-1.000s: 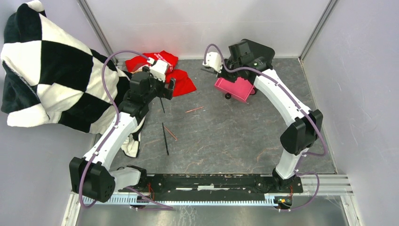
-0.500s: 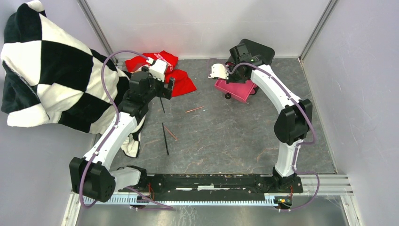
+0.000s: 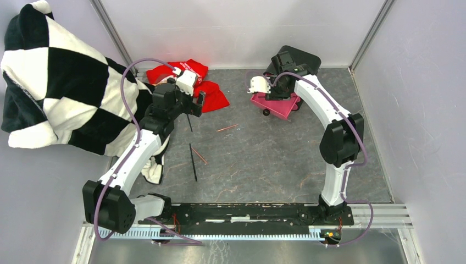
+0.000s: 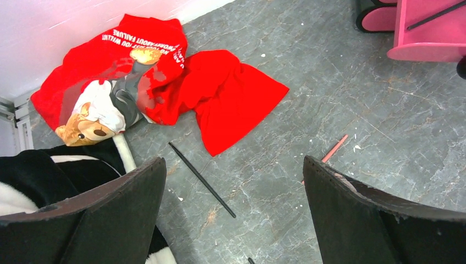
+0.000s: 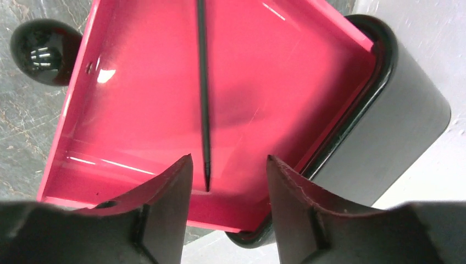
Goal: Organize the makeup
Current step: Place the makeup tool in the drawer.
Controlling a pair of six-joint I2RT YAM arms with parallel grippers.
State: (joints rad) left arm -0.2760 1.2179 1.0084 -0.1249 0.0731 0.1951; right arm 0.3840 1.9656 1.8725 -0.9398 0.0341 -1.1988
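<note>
– Grey, veined tabletop with pale walls round it, that much I get on the overhead feed. Where have you got the right gripper?
– I have the right gripper over the pink drawer, which stands pulled out of the black box at the far side. Its fingers are parted and grip nothing. One thin black pencil lies flat on the drawer floor, its tip pointing into the gap between the fingers.
– And the left?
– My left gripper hangs spread wide and empty above the tabletop, by the near edge of the red cloth. Under it I see a short black pencil lying just off the cloth, and a reddish pencil further right, apart from it.
– Anything else loose?
– Nearer the arm bases, a long black pencil lies on the bare tabletop with a brown pencil just beside its far end; I can't tell whether the two touch.
– What's on the left side?
– I see a black-and-white chequered blanket heaped there, and a bear printed on the red cloth
</note>
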